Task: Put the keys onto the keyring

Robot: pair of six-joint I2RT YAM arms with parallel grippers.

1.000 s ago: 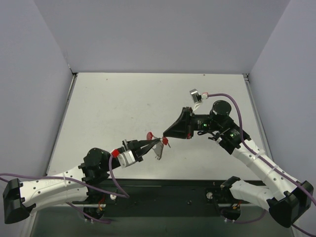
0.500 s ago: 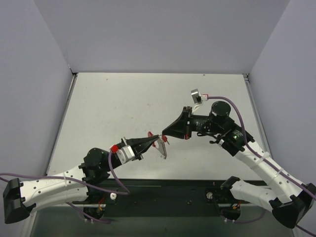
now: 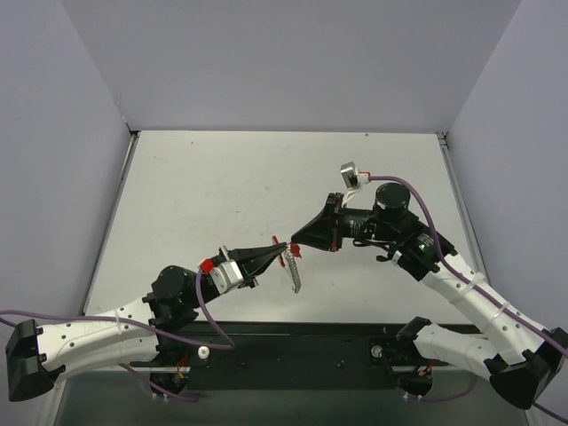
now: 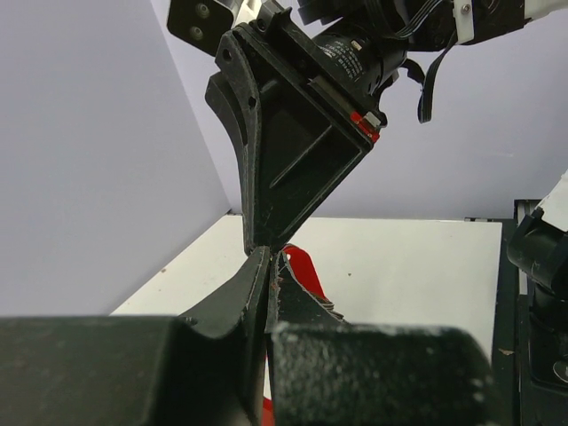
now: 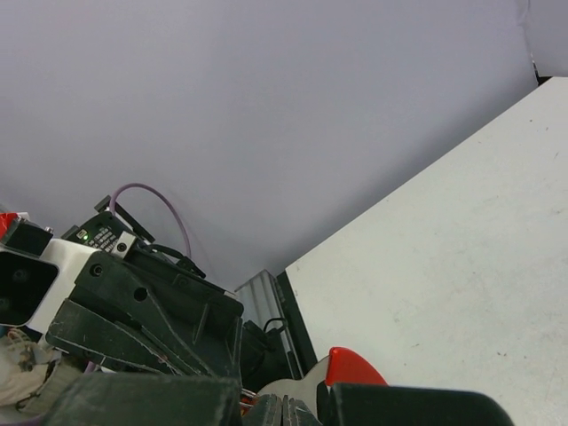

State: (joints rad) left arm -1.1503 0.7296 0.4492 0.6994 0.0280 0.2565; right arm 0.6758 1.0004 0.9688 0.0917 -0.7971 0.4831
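Two grippers meet nearly tip to tip above the table (image 3: 204, 195), and we judge that closeness to be the main hazard. Any push from the right gripper (image 3: 295, 241) could lever the keyring (image 4: 298, 266) out of the thin pinch of the left gripper (image 3: 282, 252), or twist it so its opening turns away. The dangling silver chain (image 3: 294, 274) could also swing and snag a fingertip, and a slip here would drop the small loop to the table below. The left fingers stand almost together, clamped, as we read it, on the red loop, which sticks out just past their tips in the left wrist view. The right fingers are closed. Red shows just beside them in the right wrist view, but we cannot tell what they hold, nor pick out the keys for certain.
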